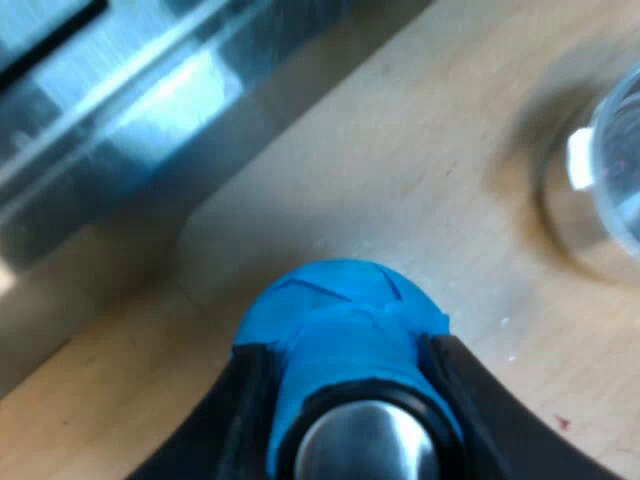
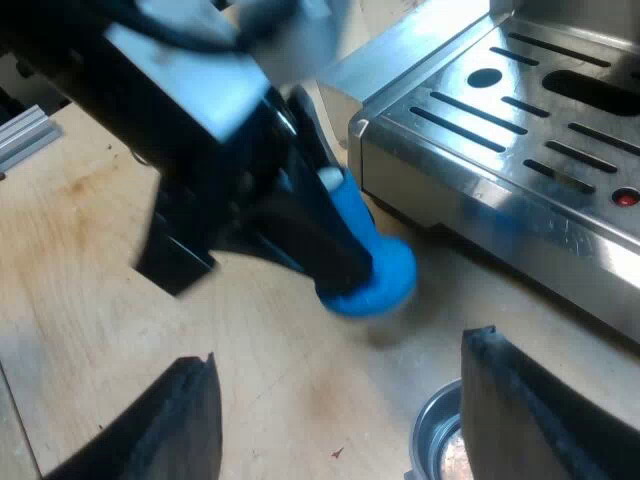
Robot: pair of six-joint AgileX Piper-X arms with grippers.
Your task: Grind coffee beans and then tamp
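Wooden table (image 1: 420,170) lies beneath one blue tamper (image 1: 340,310) in left claw (image 1: 350,395).

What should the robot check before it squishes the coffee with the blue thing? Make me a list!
1. Grip: the left gripper is shut on the blue tamper: ok.
2. Aim: the blue tamper is above the metal holder: not ok, it is beside the espresso machine, apart from the holder.
3. Helper: the right gripper is open, but the holder is not between its fingers: not ok.
4. Coffee in the holder: cannot tell.
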